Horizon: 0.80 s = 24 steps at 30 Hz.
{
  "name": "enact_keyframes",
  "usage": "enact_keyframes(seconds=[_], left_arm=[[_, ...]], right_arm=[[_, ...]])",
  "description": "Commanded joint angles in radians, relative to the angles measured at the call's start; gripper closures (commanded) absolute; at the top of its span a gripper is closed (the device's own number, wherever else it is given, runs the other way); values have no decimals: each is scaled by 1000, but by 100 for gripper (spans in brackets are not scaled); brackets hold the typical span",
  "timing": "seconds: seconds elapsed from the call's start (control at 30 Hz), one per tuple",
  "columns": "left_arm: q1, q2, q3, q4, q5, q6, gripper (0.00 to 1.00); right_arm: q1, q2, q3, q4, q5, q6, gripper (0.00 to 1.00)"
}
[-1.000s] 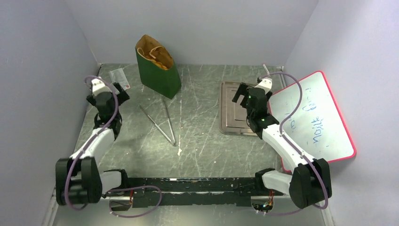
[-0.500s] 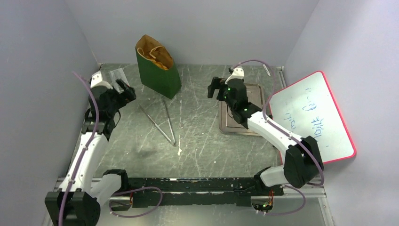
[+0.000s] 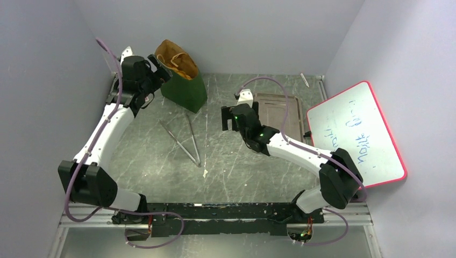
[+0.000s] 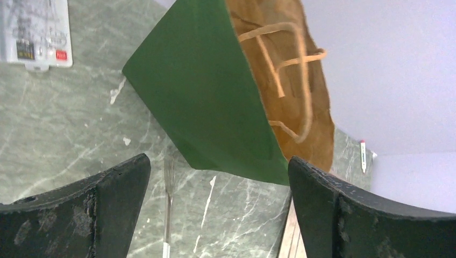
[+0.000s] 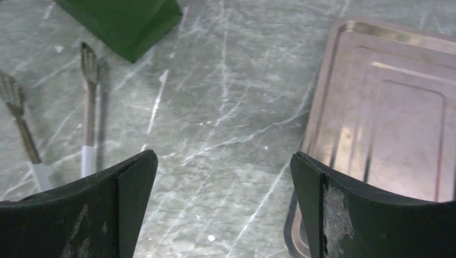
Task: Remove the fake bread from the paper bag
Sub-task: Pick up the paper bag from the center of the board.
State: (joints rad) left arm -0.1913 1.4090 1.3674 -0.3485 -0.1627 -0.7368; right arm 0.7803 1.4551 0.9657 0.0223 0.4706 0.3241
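Approach stage, with no bread yet removed. The paper bag (image 3: 185,90) is shown upright at the back left of the table, its mouth open upward; the fake bread (image 3: 185,72) is glimpsed only as small golden-orange shapes inside the mouth in the overhead view and is not made out in the left wrist view, where the kraft lining and the cord handles (image 4: 279,70) are seen. The left arm is extended far toward the back left corner, with its wrist raised beside the bag's upper left edge. The left gripper (image 3: 159,71) is aimed at the green face, its jaws spread wide and nothing held. The right arm is stretched leftward across the table centre; the right gripper (image 3: 228,119) is held well above the table between the bag and the metal tray (image 3: 279,100), likewise wide open and empty. A pair of tongs (image 3: 183,141) lies on the table in front of the bag. The next move is judged to require one claw to be brought over the mouth and lowered past the handles, with the light bag perhaps steadied by the other arm against tipping.
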Motion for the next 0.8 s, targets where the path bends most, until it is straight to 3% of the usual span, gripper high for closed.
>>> enact_keyframes(seconds=[0.0, 0.53, 0.67, 0.77], left_arm=[[-2, 31, 62, -48, -45, -133, 6], [5, 228, 295, -104, -29, -132, 6], [-15, 190, 284, -175, 14, -134, 6], [-51, 98, 181, -201, -30, -140, 6]], right_arm=[[-4, 6, 15, -66, 137, -2, 3], [-21, 132, 89, -79, 151, 2, 1], [-37, 144, 90, -75, 145, -1, 1], [-51, 147, 93, -68, 129, -6, 1]])
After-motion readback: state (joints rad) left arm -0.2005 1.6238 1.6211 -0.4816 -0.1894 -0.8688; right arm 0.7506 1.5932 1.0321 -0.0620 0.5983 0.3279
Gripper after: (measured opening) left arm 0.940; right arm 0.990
